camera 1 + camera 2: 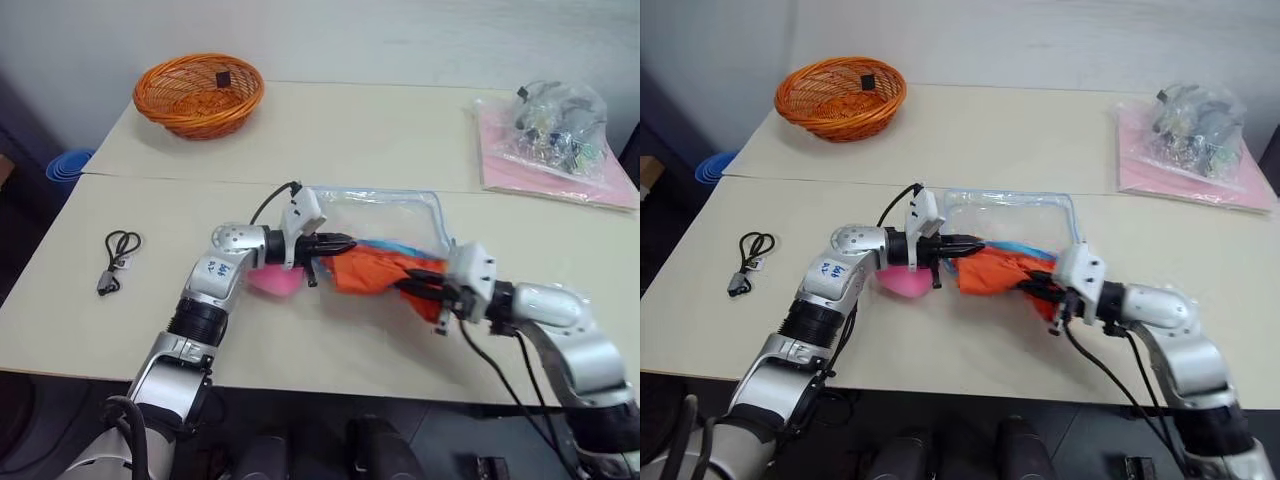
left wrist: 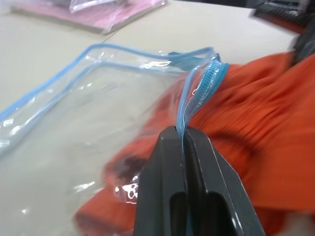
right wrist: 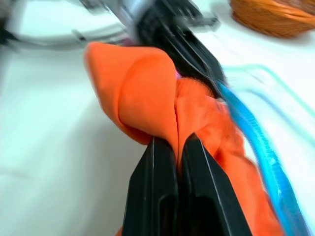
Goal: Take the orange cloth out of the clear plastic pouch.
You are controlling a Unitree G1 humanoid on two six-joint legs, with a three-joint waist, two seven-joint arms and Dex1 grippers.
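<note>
Left gripper (image 1: 338, 243) clamps the clear plastic pouch (image 1: 385, 212) rim; right gripper (image 1: 425, 283), at its four o'clock, pinches the orange cloth (image 1: 375, 270). Recommend pulling steadily apart, pouch anchored.

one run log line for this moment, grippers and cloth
left gripper: shut on clear plastic pouch blue trim | right gripper: shut on orange cloth | cloth bunched at pouch mouth

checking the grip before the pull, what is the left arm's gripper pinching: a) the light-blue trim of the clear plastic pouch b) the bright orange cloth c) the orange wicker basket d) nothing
a: in the left wrist view the left gripper has its jaws shut on the light-blue trim of the clear plastic pouch, beside the bright orange cloth.
</note>
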